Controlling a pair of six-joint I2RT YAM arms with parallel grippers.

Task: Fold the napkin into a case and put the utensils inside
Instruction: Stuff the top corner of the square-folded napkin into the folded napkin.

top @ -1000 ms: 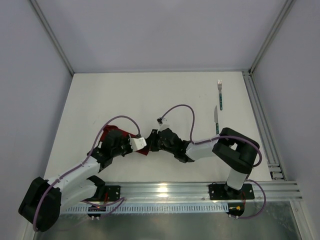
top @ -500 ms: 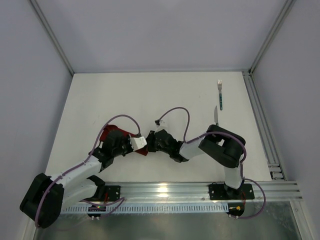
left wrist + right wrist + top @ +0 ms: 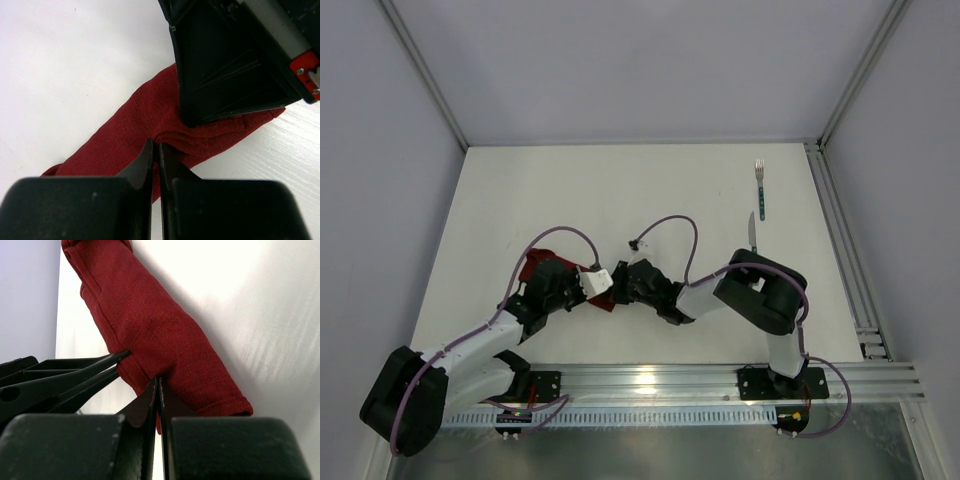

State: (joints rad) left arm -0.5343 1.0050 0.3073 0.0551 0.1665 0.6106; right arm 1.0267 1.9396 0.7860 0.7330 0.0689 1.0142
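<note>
My left gripper [image 3: 155, 146] and right gripper [image 3: 158, 380] both pinch the dark red fabric napkin [image 3: 534, 263], folded narrow at 7 o'clock on the white table [image 3: 620, 190]. Likely limp, light; best held at folded edges.

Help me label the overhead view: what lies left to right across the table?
The napkin → left end effector → right end effector → knife and fork, about in line.

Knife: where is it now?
Top view, table's right side: the knife lies just nearer than the fork, beside the right arm's elbow, apart from the napkin.
</note>
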